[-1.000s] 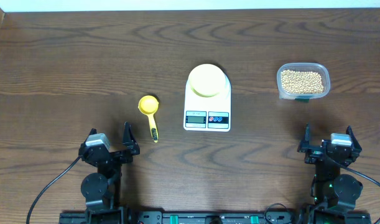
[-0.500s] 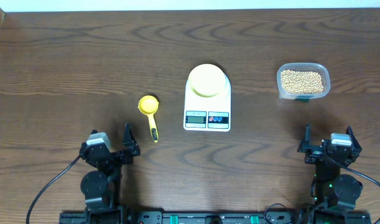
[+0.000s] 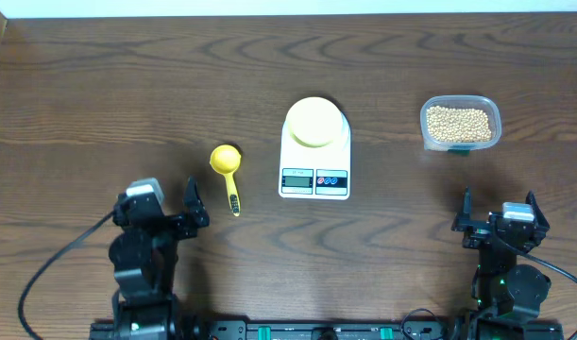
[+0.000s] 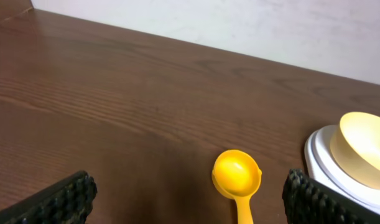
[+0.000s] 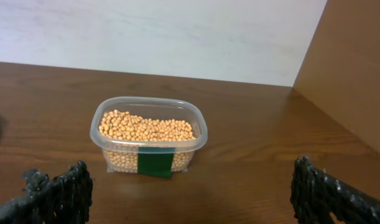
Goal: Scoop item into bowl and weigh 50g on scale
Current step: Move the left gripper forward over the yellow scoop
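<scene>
Positioned at the near edge, the left gripper (image 3: 163, 210) and right gripper (image 3: 499, 219) are held with jaws spread wide and empty, while farther out a yellow scoop (image 3: 226, 161) is laid left of the scale (image 3: 314, 180), the bowl (image 3: 314, 121) is set on its far end, and the beans (image 3: 458, 123) are kept in a clear tub (image 3: 425, 119) at far right

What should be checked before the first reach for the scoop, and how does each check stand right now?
1. Empty bowl sits on scale: ok.
2. Display zeroed: cannot tell, too small to read.
3. Empty scoop lies free, handle toward the arms: ok.
4. Open tub holds beans: ok.
5. Jaws of left gripper open, empty: ok.
6. Jaws of right gripper open, empty: ok.
</scene>
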You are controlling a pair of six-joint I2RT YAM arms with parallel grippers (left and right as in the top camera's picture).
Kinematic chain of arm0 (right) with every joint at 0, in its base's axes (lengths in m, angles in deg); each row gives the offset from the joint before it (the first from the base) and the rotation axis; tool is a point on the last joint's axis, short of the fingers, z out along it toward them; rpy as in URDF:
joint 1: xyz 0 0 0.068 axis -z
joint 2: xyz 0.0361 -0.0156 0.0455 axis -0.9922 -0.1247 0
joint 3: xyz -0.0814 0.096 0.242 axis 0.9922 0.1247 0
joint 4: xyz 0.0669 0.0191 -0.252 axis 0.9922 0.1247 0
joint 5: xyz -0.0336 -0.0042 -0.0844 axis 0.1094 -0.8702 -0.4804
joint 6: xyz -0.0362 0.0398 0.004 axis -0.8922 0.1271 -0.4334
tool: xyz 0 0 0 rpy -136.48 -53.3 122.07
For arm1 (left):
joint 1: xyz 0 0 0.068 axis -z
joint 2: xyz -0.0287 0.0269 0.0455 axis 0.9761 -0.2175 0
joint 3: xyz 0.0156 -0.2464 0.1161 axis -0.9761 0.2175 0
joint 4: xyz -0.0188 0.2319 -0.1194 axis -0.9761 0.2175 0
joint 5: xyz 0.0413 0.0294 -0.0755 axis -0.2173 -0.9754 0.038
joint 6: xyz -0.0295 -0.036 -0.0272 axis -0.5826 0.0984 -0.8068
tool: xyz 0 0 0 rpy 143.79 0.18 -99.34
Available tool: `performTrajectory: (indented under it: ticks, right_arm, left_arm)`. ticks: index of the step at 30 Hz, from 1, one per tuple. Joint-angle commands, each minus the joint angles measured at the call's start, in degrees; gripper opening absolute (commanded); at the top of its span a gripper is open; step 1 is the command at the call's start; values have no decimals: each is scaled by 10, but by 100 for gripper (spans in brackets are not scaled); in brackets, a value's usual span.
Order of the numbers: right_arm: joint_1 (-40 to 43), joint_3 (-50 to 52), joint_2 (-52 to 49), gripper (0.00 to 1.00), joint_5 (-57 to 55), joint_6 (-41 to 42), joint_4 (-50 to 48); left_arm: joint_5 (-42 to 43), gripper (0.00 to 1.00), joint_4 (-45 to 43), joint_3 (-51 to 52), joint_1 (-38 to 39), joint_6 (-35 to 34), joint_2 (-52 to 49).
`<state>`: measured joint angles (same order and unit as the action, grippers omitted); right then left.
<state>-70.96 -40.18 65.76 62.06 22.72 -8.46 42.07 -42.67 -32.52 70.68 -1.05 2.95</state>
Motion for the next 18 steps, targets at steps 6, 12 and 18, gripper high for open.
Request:
performTrajectory:
  ticks: [6,12,18]
  right_arm:
    - [1,1,4,99,-2,6,2]
    - [1,1,4,99,-2,6,2]
    - [1,1,4,99,-2,6,2]
  left_arm:
    - [7,98,0,-93,-3,29,-117]
    - [7,98,11,-153,-3,36,-184]
    - [7,98,76,-224,-3,53,-237]
